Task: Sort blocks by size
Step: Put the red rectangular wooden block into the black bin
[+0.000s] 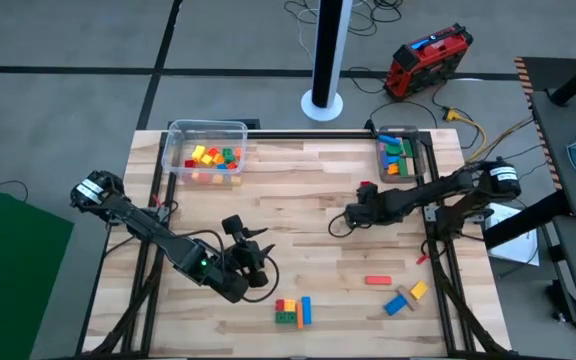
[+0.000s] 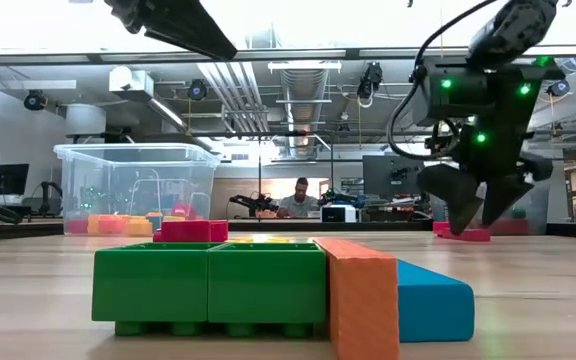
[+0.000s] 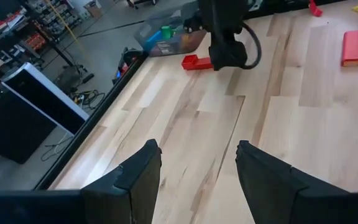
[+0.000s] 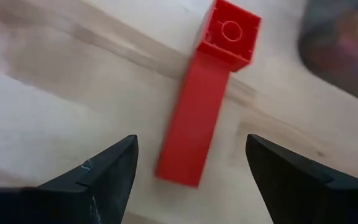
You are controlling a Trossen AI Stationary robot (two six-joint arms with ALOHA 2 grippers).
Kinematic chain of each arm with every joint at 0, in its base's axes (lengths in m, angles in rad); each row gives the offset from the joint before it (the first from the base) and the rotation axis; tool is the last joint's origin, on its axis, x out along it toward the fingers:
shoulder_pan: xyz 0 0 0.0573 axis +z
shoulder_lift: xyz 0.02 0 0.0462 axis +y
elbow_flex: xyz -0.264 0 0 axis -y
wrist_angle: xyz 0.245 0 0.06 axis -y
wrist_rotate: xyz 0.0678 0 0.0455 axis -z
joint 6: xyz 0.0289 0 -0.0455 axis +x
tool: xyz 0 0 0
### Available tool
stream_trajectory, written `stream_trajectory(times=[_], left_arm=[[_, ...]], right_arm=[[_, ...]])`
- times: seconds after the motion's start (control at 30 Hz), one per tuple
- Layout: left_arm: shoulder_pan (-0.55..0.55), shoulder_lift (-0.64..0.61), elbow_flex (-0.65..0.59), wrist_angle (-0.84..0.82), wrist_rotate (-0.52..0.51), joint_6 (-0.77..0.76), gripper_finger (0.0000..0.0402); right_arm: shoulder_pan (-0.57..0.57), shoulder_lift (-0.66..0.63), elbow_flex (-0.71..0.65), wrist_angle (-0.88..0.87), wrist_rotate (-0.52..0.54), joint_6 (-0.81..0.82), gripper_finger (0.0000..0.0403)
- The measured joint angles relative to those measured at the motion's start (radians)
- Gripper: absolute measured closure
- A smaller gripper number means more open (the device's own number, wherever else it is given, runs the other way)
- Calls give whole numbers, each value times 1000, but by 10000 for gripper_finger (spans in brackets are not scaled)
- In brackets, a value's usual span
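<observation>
Blocks for sorting, spread over a pale wooden table (image 1: pixel 298 180), viewed from above, left to right. Far-left corner: clear plastic tub (image 1: pixel 206 150) holding a heap of small blocks (image 1: pixel 215 158) in yellow, red, orange and green. Near-left: left gripper (image 1: pixel 251 247) above bare wood, fingers (image 3: pixel 135 180) spread apart, nothing between them. Near edge, centre: tight cluster of blocks (image 1: pixel 293 311), two green studded bricks (image 2: pixel 208 283) side by side, touching an upright orange bar (image 2: pixel 363 295), with a blue bar (image 2: pixel 434 298) on the far side of it; red and yellow pieces behind, partly hidden. Centre-right: right gripper (image 1: pixel 352 217) with fingers (image 4: pixel 101 174) parted, poised directly over a long red bar (image 4: pixel 194 124) lying flat on the table, one end carrying a raised square stud section; not touching it. Near-right: single red-orange bar (image 1: pixel 378 280) lying flat, then a small group of blue, orange and yellow blocks (image 1: pixel 406 297) just beside each other. Far-right corner: deep, see-through plastic tub containing longer blocks (image 1: pixel 396 152) in green, blue and orange.
</observation>
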State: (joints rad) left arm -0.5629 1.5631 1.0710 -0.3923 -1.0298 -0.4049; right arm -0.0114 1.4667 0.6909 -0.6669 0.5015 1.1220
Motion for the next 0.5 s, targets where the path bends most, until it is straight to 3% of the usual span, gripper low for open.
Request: stream_trajectory(times=[0.27,0.5], left_arm=[[0,0,0,1,0,0,216],[0,0,0,1,0,0,216]], right_arm=[[-61,-3,-103,220,-40,-89,141],[-41,-2,-116,233,-51,-49,260]])
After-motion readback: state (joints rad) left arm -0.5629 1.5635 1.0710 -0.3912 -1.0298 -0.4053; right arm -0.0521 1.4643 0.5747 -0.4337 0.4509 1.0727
